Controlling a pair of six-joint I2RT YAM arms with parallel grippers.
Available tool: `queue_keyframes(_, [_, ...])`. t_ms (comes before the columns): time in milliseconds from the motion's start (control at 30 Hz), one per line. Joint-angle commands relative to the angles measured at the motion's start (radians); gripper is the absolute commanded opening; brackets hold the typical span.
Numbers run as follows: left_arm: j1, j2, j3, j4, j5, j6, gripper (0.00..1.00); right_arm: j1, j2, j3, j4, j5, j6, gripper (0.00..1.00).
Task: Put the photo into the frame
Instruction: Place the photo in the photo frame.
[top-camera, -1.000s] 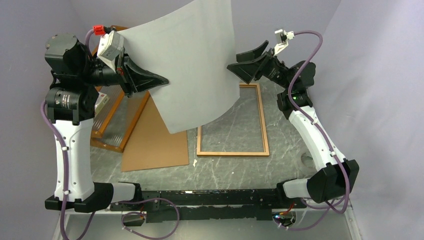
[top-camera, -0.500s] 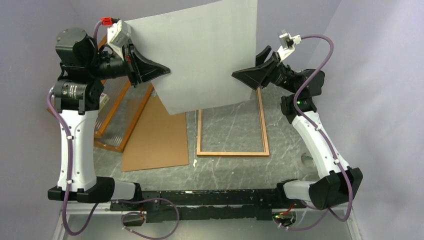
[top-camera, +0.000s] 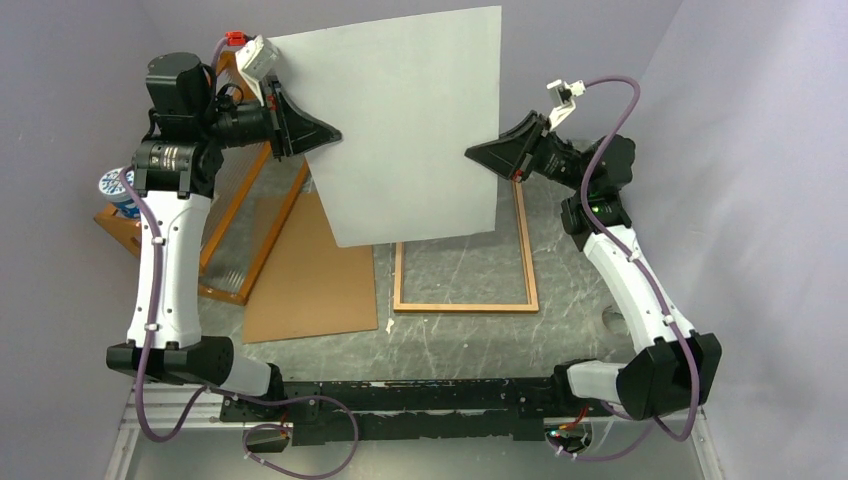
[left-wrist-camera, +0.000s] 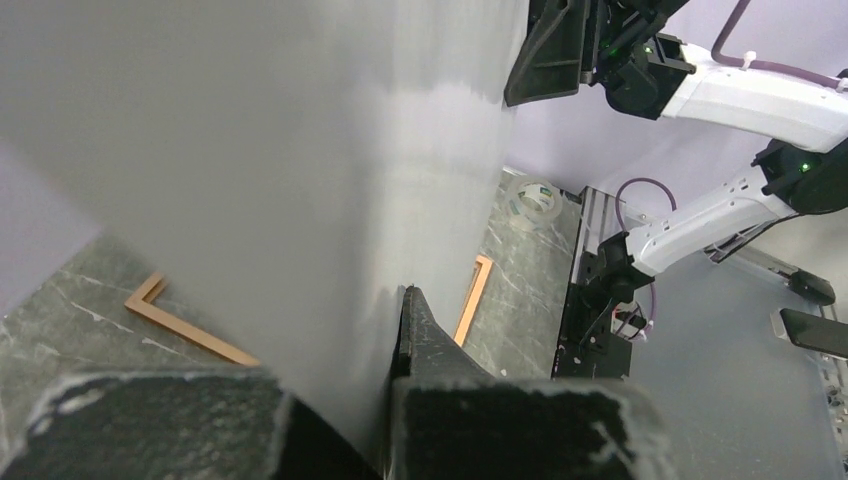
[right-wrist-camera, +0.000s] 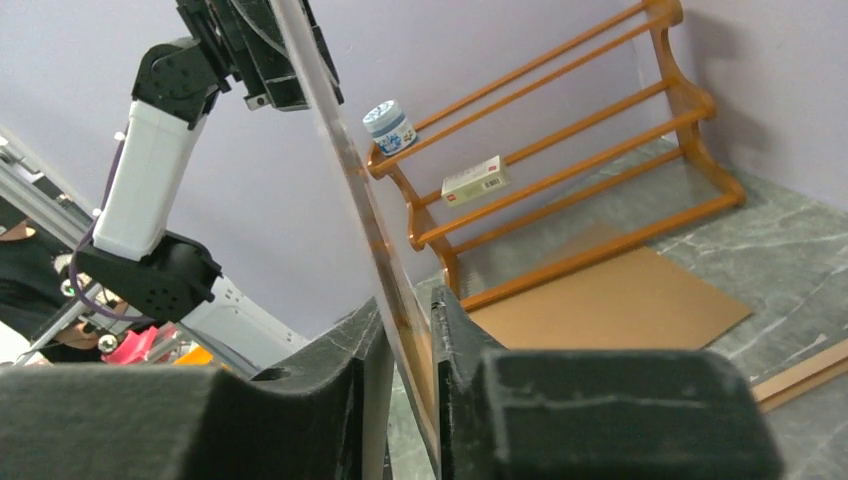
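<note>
Photo (top-camera: 400, 120) upright, blank back facing the near side; long axis unclear. My left gripper (top-camera: 325, 135) pinches its left edge. My right gripper (top-camera: 480, 153) sits narrow around the right edge, grip uncertain.

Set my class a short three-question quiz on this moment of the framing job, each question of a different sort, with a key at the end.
1. True or false: the frame lies flat on the table with nothing inside it.
2. Where is the photo? A: held up in the air. B: inside the frame. C: flat on the table.
3. Fill in: in the top view, the left gripper is shut on the photo's ___ edge.
Key: 1 true; 2 A; 3 left.
</note>
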Motion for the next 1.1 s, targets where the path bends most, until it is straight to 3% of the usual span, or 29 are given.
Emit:
queue_keyframes(0, [0.017, 0.003, -0.011, 0.050, 0.018, -0.041, 0.03, -0.011, 0.030, 0.005, 0.055, -0.014, 0.027, 0.15])
queue_keyframes(67, [0.022, 0.010, -0.018, 0.059, 0.013, -0.050, 0.02, -0.014, 0.048, 0.015, 0.036, -0.005, 0.023, 0.00])
queue_keyframes(100, [0.022, 0.016, -0.020, 0.058, 0.001, -0.054, 0.05, -0.016, 0.056, 0.020, 0.024, 0.001, 0.020, 0.00])
queue_keyframes(167, [0.027, 0.025, -0.028, 0.048, -0.045, -0.057, 0.26, -0.021, 0.071, 0.020, 0.001, 0.019, 0.026, 0.00])
queue_keyframes(267, [0.030, 0.030, -0.080, 0.028, -0.208, -0.069, 0.74, -0.037, 0.099, 0.005, -0.060, 0.058, 0.039, 0.00])
queue_keyframes(367, [0.036, 0.037, -0.155, 0.004, -0.416, -0.097, 0.90, -0.057, 0.141, -0.033, -0.080, 0.062, 0.102, 0.00])
queue_keyframes(433, [0.044, 0.058, -0.198, -0.012, -0.530, -0.116, 0.92, -0.066, 0.171, -0.056, -0.107, 0.075, 0.141, 0.00])
queue_keyframes(567, [0.056, 0.133, -0.247, -0.048, -0.692, -0.181, 0.93, -0.093, 0.257, -0.034, -0.378, 0.127, 0.079, 0.00])
queue_keyframes(700, [0.058, 0.208, -0.288, -0.055, -0.678, -0.213, 0.91, -0.156, 0.350, -0.032, -0.596, 0.155, -0.076, 0.00])
queue_keyframes(900, [0.058, 0.281, -0.349, -0.060, -0.701, -0.302, 0.90, -0.226, 0.511, 0.168, -1.038, 0.240, -0.419, 0.00])
queue_keyframes(1067, [0.058, 0.340, -0.358, -0.077, -0.688, -0.325, 0.88, -0.226, 0.612, 0.292, -1.228, 0.382, -0.550, 0.00])
